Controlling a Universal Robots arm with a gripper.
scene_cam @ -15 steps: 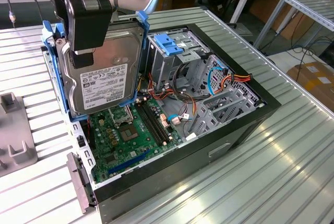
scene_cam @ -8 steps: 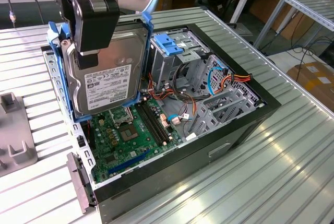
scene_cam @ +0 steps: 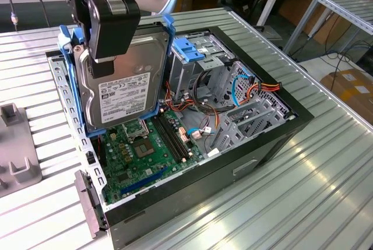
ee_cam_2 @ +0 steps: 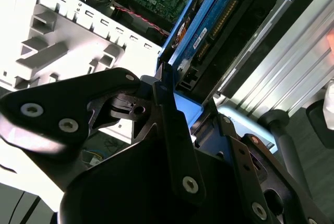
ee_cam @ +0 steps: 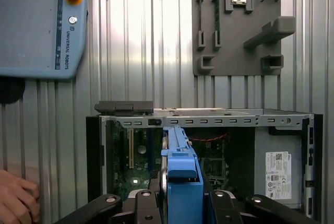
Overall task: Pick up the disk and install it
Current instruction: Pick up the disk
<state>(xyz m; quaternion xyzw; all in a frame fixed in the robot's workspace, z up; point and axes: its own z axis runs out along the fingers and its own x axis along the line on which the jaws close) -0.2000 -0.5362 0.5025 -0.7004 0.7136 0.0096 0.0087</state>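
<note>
We judge the task about half done: the pick-up is finished, the install is not. In the upper left of the exterior view the gripper [scene_cam: 102, 57] is clamped on the disk [scene_cam: 122, 87]. The disk stands on edge, label face toward the camera, and is clear of any support that we can see. It hangs over the open case [scene_cam: 291, 123], above the board [scene_cam: 145, 151] and just beside the bay [scene_cam: 185, 78], which lies toward the frame's centre. The blue rails are not in any slot that we can see, so seating the disk in the bay is what remains.

Several things are hidden or cut off:
- **Far finger:** it lies behind the disk, so we read the grip from the near finger and from the disk being held aloft.
- **Disk's lower edge:** it overlaps the board in the exterior view, and we cannot tell how much gap lies between them.
- **Bay opening:** it is partly covered by the disk.
- **Wrist views:** in the first wrist view the disk [ee_cam: 181, 182] appears edge-on as a blue rail. In the second wrist view its connector end [ee_cam_2: 211, 28] shows past the dark gripper links.
- **Person's hand:** a hand [ee_cam: 15, 203] rests on the table at the frame edge, cut off, in the first wrist view.
</note>
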